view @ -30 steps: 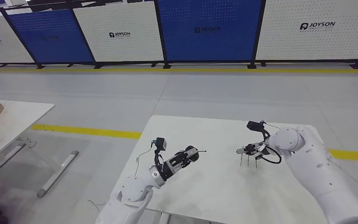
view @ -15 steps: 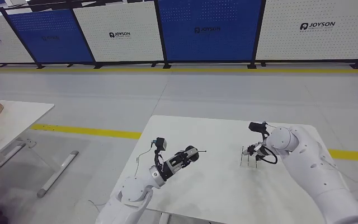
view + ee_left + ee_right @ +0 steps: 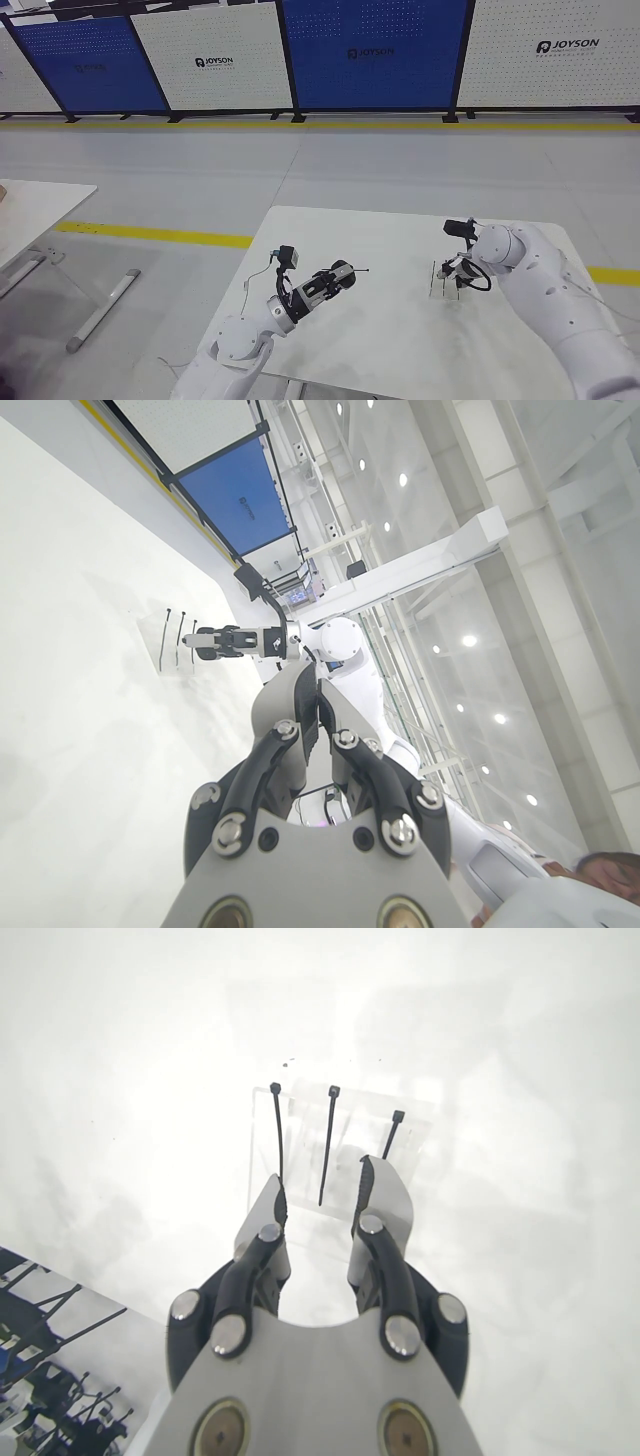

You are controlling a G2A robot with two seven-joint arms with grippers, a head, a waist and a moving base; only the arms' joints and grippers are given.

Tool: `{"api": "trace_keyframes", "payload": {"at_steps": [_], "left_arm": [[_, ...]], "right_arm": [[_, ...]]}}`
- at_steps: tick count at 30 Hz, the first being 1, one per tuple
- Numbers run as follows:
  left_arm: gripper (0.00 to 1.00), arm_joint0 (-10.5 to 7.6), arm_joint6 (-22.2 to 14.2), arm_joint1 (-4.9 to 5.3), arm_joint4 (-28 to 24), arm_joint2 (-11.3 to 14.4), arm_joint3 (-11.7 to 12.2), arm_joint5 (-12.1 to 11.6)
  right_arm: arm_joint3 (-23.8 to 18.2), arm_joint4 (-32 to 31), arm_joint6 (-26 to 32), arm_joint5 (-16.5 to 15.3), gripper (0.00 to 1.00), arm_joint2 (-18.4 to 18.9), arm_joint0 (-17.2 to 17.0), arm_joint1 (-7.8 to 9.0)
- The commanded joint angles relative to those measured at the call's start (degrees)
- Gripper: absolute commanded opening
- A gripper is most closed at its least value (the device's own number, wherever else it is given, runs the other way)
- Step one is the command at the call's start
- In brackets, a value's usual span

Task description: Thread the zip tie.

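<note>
A clear stand point(image 3: 260, 1138) on the white table point(image 3: 380, 330) carries three black zip ties. My right gripper point(image 3: 321, 1170) hangs open just over it, and the tail of the middle zip tie point(image 3: 327, 1143) lies between its fingers without touching them. The outer zip ties point(image 3: 277, 1128) point(image 3: 392, 1133) run beside the fingertips. From the top, the right gripper point(image 3: 450, 268) sits at the stand point(image 3: 440, 282). My left gripper point(image 3: 340, 273) is held above the table's left part, shut on a thin black zip tie point(image 3: 360, 270) that pokes out toward the right arm. Its pads point(image 3: 307, 700) are pressed together.
The stand point(image 3: 165, 645) and the right gripper point(image 3: 200, 642) sit a little right of the table's middle. Bare tabletop lies between the two arms. Another white table point(image 3: 30, 210) stands off to the left across the floor.
The right arm's wrist has drawn in slightly and its gripper has settled over the stand of zip ties. The left arm has kept still.
</note>
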Motion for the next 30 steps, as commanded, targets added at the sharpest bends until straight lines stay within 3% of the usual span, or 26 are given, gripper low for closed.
{"api": "trace_keyframes", "payload": {"at_steps": [1, 30], "left_arm": [[0.0, 0.0, 0.0, 0.0, 0.0, 0.0, 0.0, 0.0], [0.0, 0.0, 0.0, 0.0, 0.0, 0.0, 0.0, 0.0]], "right_arm": [[0.9, 0.1, 0.0, -0.2, 0.27, -0.3, 0.4, -0.41], [16.3, 1.2, -3.8, -3.5, 0.17, -3.6, 4.9, -7.27]]}}
